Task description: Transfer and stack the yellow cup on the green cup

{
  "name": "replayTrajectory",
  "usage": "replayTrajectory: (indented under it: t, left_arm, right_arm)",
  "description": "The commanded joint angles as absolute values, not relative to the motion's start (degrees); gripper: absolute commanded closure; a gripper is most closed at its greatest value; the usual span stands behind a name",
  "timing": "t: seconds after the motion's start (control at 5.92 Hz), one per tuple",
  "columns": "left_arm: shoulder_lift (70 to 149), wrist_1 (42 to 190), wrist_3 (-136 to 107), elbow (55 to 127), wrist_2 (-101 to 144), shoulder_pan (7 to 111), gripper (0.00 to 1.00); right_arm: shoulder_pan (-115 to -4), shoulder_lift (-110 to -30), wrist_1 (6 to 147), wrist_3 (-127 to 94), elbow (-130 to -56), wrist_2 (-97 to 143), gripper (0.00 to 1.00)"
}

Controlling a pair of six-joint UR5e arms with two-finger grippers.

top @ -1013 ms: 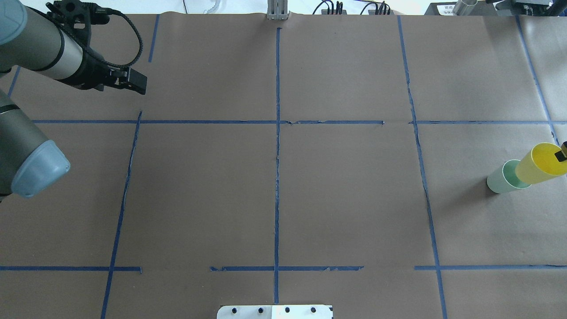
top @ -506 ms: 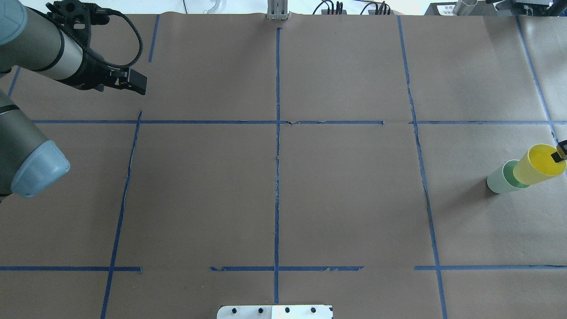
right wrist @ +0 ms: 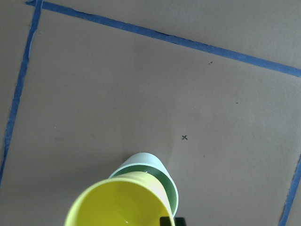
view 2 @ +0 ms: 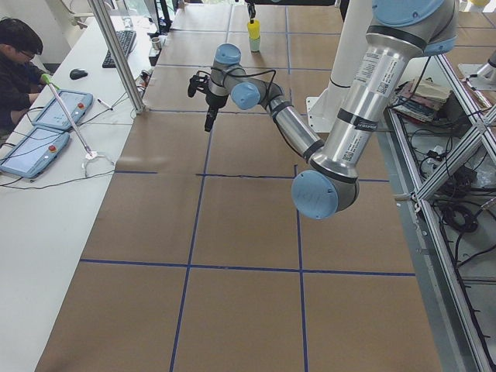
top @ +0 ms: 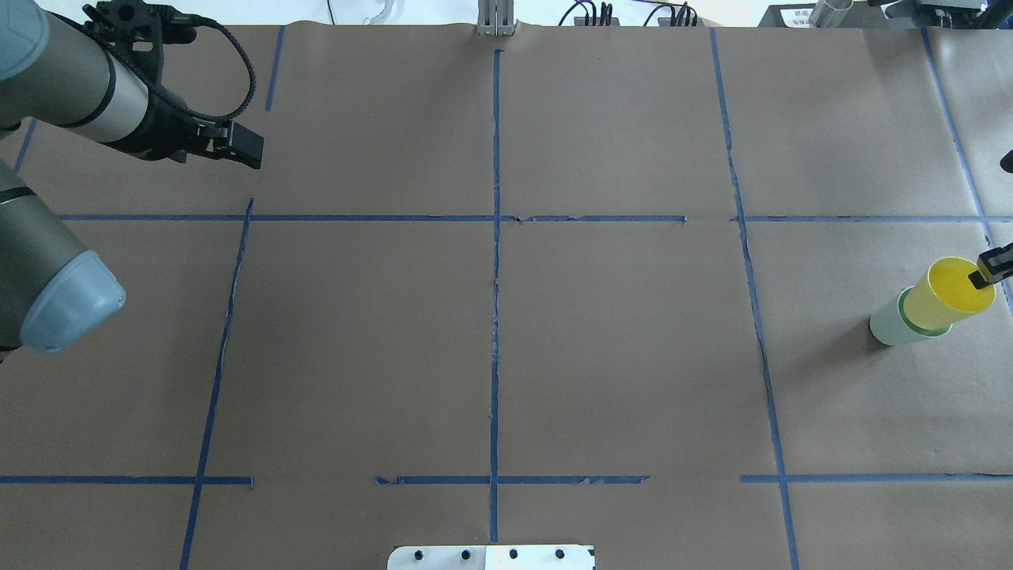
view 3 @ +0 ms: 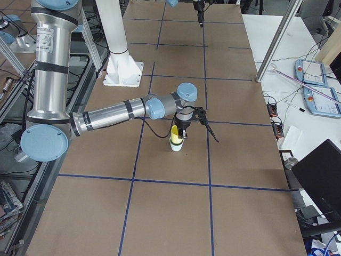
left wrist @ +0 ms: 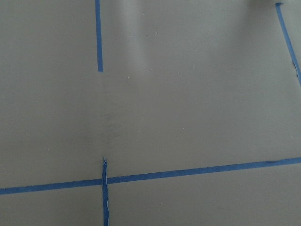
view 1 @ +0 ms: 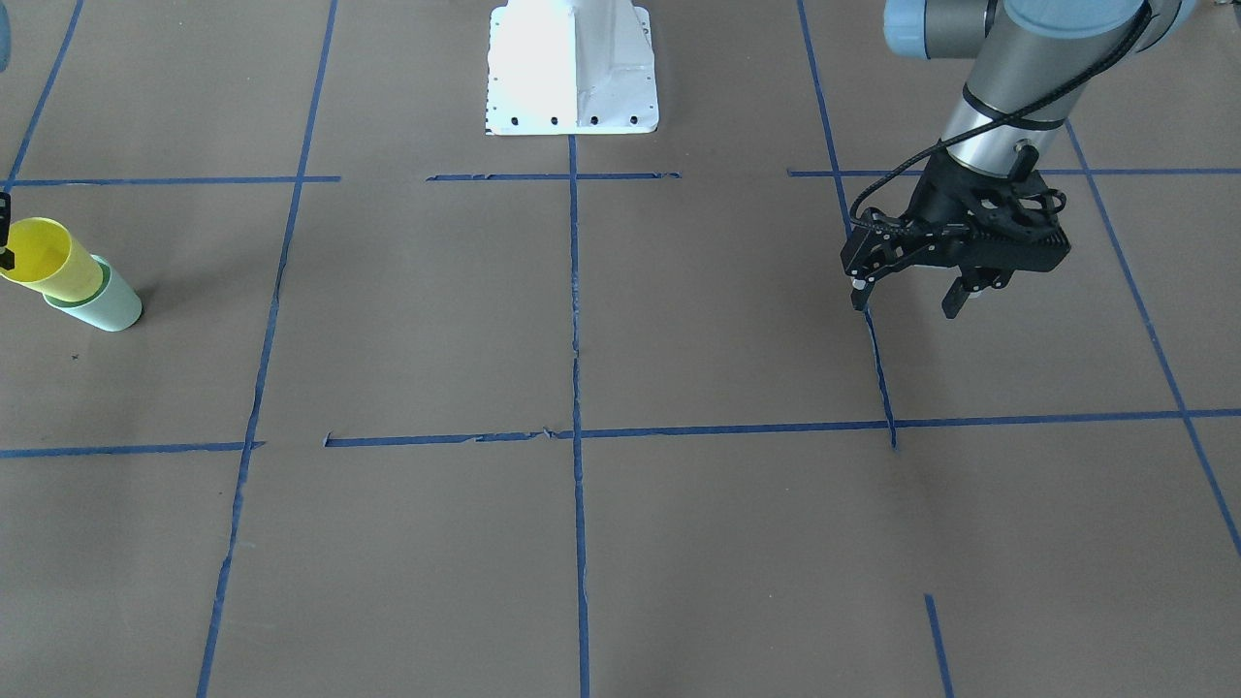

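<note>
Yellow cup (top: 946, 294): nested in the green cup (top: 890, 326), at the 3 o'clock edge of the table (top: 617, 356) in the overhead view.
Right claw (top: 985, 275): pinched on the yellow cup's rim, 2 o'clock side.
Left claw (view 1: 905, 306): jaws spread, holding nothing, above the table at 10 o'clock, well apart from both cups.
</note>
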State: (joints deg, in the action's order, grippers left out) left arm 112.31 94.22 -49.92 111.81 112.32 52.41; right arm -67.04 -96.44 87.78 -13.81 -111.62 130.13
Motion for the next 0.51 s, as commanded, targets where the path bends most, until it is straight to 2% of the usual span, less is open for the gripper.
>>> replayTrajectory:
  t: [0.0, 0.17, 0.34]
  left_arm:
    - [112.3, 94.3, -49.9, 112.1, 112.3, 52.4, 0.0]
    - [112.3, 94.3, -49.9, 112.1, 112.4, 52.4, 0.0]
    - [112.2, 94.0, -49.3, 112.0, 113.5, 52.4, 0.0]
  right_arm:
    - [-66.6, -95.2, 87.9, -14.0, -109.4, 130.3, 0.05]
    - [-66.7, -95.3, 87.8, -13.8, -109.0, 130.2, 0.0]
    - [-66.9, -96.1, 87.7, -12.8, -109.1, 130.2, 0.0]
